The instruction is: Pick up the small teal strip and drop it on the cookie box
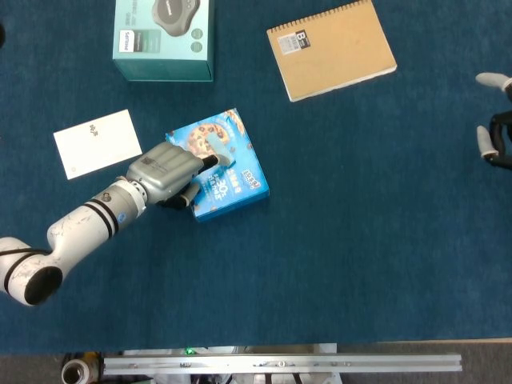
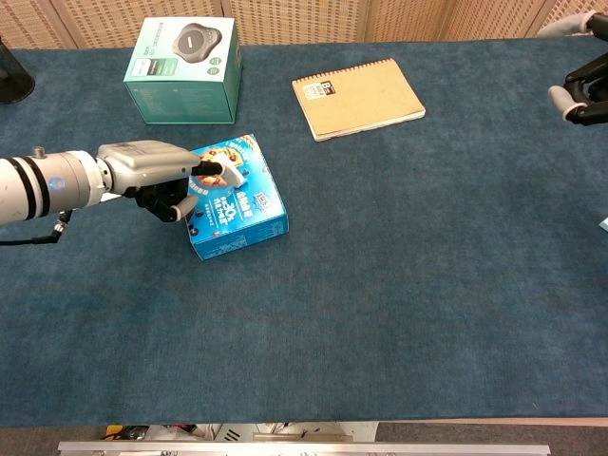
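Note:
The blue cookie box lies left of centre on the blue cloth. My left hand reaches over its left side, fingers curled. Thumb and forefinger stand apart, the forefinger at a small pale teal strip above the box's top, which is mostly hidden by the fingertip. My right hand is far off at the right edge, cut by the frame. Its fingers are curled in with nothing in them.
A teal product box stands at the back left and a tan spiral notebook lies at the back centre. A white card rests left of the cookie box. A pale sliver shows at the right edge.

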`<control>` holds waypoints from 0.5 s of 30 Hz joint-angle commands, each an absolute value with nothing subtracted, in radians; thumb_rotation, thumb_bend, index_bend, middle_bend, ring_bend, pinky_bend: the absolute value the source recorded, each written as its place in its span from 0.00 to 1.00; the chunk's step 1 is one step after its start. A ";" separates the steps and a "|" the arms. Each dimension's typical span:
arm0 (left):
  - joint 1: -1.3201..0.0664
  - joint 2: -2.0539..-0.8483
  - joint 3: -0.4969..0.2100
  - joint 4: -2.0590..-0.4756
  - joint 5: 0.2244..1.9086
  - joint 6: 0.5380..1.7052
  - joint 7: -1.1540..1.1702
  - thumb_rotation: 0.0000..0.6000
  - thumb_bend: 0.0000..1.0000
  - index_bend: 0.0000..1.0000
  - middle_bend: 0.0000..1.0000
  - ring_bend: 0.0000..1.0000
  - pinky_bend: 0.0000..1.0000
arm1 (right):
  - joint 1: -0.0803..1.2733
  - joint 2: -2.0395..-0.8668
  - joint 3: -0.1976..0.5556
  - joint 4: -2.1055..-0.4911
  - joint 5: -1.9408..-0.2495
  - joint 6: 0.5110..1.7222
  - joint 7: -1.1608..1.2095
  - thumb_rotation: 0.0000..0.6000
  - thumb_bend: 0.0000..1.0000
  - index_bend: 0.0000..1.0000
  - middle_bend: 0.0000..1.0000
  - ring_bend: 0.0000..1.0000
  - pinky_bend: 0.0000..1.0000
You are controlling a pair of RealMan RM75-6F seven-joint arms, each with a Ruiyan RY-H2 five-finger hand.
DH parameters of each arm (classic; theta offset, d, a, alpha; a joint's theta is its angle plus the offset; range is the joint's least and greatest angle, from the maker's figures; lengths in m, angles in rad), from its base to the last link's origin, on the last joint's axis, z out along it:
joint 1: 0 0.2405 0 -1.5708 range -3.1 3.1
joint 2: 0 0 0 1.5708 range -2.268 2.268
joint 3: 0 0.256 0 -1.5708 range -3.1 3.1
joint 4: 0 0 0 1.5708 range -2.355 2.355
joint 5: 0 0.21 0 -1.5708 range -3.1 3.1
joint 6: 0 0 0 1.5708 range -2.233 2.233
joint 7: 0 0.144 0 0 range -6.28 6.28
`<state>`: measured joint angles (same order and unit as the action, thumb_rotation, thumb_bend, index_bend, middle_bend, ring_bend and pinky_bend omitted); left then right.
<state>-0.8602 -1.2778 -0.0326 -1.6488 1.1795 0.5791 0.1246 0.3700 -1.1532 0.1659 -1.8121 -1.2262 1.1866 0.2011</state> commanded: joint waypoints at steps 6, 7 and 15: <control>-0.869 -1.273 -0.020 -1.664 1.162 0.586 0.143 1.00 0.89 0.13 1.00 1.00 1.00 | 0.361 -1.148 0.169 -1.817 -1.230 1.188 0.203 1.00 0.43 0.22 0.86 1.00 1.00; -0.870 -1.272 -0.018 -1.666 1.160 0.587 0.147 1.00 0.89 0.13 1.00 1.00 1.00 | 0.359 -1.147 0.170 -1.818 -1.231 1.188 0.204 1.00 0.43 0.22 0.86 1.00 1.00; -0.877 -1.268 -0.006 -1.677 1.142 0.595 0.167 1.00 0.89 0.13 1.00 1.00 1.00 | 0.349 -1.139 0.174 -1.824 -1.236 1.192 0.208 1.00 0.43 0.22 0.86 1.00 1.00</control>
<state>-0.8766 -1.2686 -0.0063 -1.6767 1.1424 0.5943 0.1661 0.3490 -1.1392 0.1740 -1.8240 -1.2360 1.1924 0.2079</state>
